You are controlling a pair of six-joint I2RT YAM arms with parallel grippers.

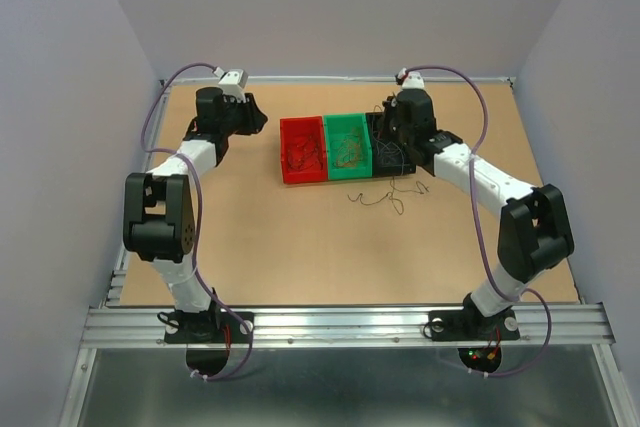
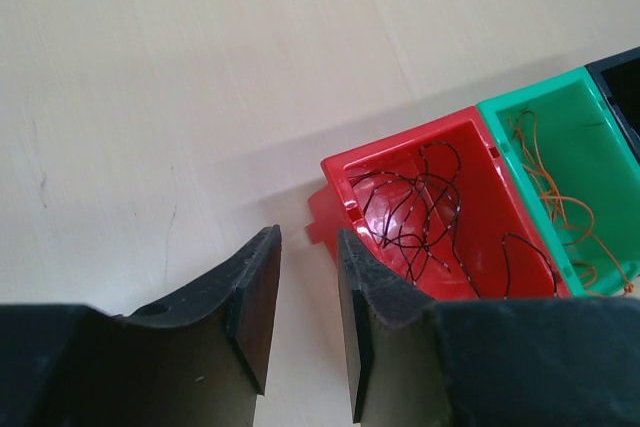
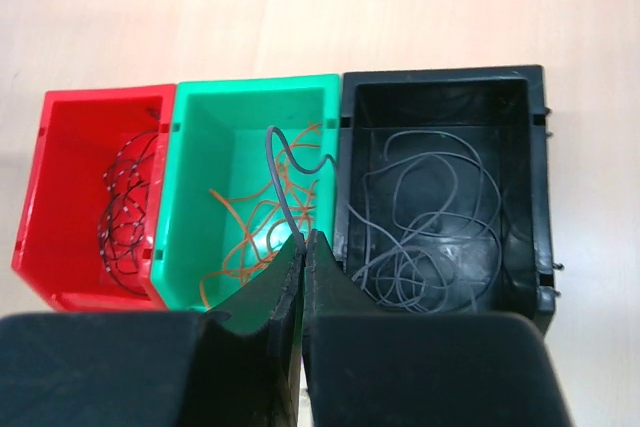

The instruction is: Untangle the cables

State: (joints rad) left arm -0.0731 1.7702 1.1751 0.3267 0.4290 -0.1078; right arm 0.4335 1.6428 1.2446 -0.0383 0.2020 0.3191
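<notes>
Three small bins stand in a row. The red bin (image 3: 110, 94) holds dark cables (image 3: 125, 209), the green bin (image 3: 255, 82) orange cables (image 3: 245, 232), and the black bin (image 3: 440, 73) grey cables (image 3: 430, 242). My right gripper (image 3: 303, 239) hovers over the green and black bins, shut on a thin grey cable (image 3: 278, 172) that curls up over the green bin. My left gripper (image 2: 308, 237) is open and holds nothing, just left of the red bin (image 2: 400, 142). A few loose cables (image 1: 378, 197) lie on the table in front of the bins.
Both arms reach toward the back of the wooden table (image 1: 300, 247). Grey walls enclose it on three sides. A metal rail (image 1: 340, 322) runs along the near edge. In the top view my right gripper (image 1: 392, 152) covers most of the black bin.
</notes>
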